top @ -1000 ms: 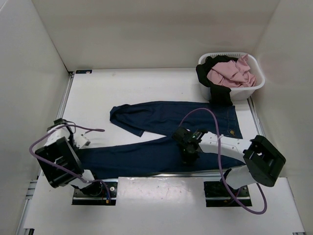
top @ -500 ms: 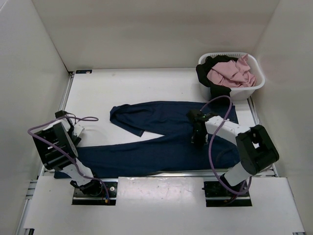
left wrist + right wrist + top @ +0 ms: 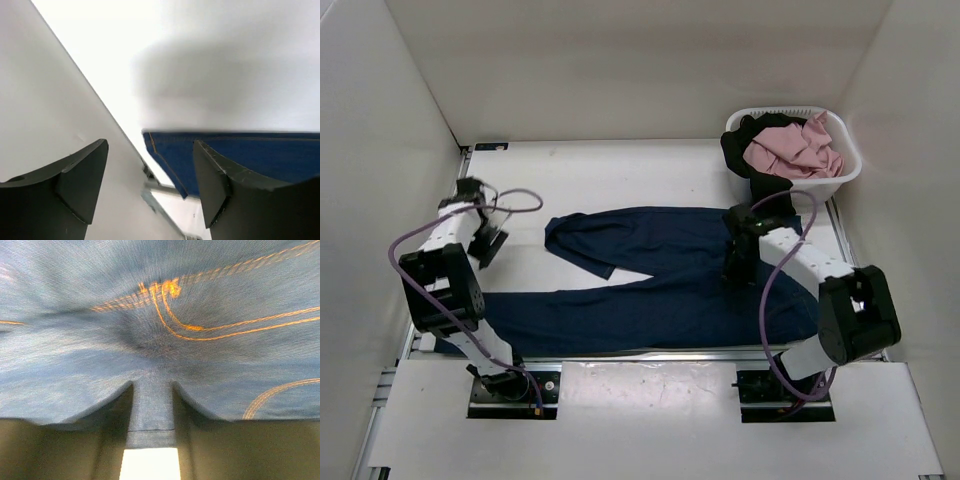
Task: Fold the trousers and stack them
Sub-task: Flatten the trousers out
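Observation:
The dark navy trousers [image 3: 660, 270] lie flat on the white table, waist to the right and both legs pointing left. My right gripper [image 3: 736, 258] sits on the seat area just left of the waist. In the right wrist view its fingers [image 3: 112, 440] are close together with a strip of denim [image 3: 150, 410] visible but not held between them, below orange stitching. My left gripper [image 3: 485, 243] is open and empty over bare table, left of the upper leg's hem. In the left wrist view [image 3: 150, 145] a leg hem [image 3: 190, 165] shows between the spread jaws.
A white laundry basket [image 3: 842, 178] stands at the back right with a pink garment [image 3: 790, 148] inside and a black garment [image 3: 762, 185] hanging over its front. White walls close in the left, right and back sides. The near leg lies along the table's front edge.
My right gripper moved right and back across the trousers, from the near leg toward the seat. My left arm swung from the front left corner back along the left edge.

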You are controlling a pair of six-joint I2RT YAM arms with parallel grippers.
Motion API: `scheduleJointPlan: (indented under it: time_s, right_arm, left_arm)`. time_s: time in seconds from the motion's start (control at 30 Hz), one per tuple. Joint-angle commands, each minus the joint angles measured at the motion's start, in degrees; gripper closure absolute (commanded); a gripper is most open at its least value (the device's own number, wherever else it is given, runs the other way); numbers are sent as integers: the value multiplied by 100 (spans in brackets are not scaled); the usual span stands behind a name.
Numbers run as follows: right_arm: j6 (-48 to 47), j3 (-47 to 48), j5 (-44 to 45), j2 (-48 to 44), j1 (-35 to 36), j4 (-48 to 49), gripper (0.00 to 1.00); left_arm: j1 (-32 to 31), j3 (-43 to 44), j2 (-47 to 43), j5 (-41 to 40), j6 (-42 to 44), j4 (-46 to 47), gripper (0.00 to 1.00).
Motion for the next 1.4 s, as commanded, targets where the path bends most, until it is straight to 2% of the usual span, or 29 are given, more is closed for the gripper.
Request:
scheduleJointPlan:
  time_s: [0.0,0.07,0.17,0.33,0.47,0.6,0.7,0.77,0.83,0.87,0.9,1.07,1.2,1.3,1.37]
  right_arm:
    - [-407,1088,127,-507,-466,-608,54]
    - [-495,1451,180,-507,-922,-681,45]
    - [-495,1743,180,-43,-1554,-681,43]
    - [-276,1541,-435,529,-2610,116,43]
    - [-91,1329,-629,1160,-2885,558,44]
    - [-30,1277,-567,1812,-2885,550,48]
    - [120,1049,-515,1954,-2938,550,52]
    - [181,847,-515,1876,-2938,603,53]
    - [182,759,-567,1822,-2938,655,53]
    - [182,758,-567,1822,-2938,655,53]
    - [182,689,-515,1744,-2938,655,53]
    - [182,521,-401,1532,-2938,655,54]
    - [182,380,-400,1322,-2938,655,57]
    - [182,231,-400,1190,-2885,655,58]
    - [182,117,-400,1120,-2814,655,58]
  left_arm:
    - [-776,1303,-263,1004,-657,-929,19]
    - [-1363,1710,0,1118,-920,-1115,18]
    - [-1900,1976,938,1225,-1122,-1115,16]
    - [-2043,2327,1934,1558,-1475,-1273,16]
    - [-2043,2450,2312,1611,-1607,-1151,16]
    - [-2043,2994,2812,2163,-1984,-1063,30]
    - [-2096,3408,2962,2367,-1985,-1063,40]
    - [-2096,3496,2963,2498,-1985,-1063,51]
    - [-2096,3636,2963,2692,-1985,-1063,65]
    - [-2096,3637,2963,2692,-1985,-1063,83]
    - [-2096,3707,2963,2771,-1985,-1063,86]
    - [-2096,3918,2815,2842,-1924,-1063,86]
    - [-1710,4243,2437,2789,-1740,-1063,86]
    - [-1648,4454,2050,2386,-1416,-1063,86]
    - [-1788,4454,1665,1728,-1160,-1063,86]
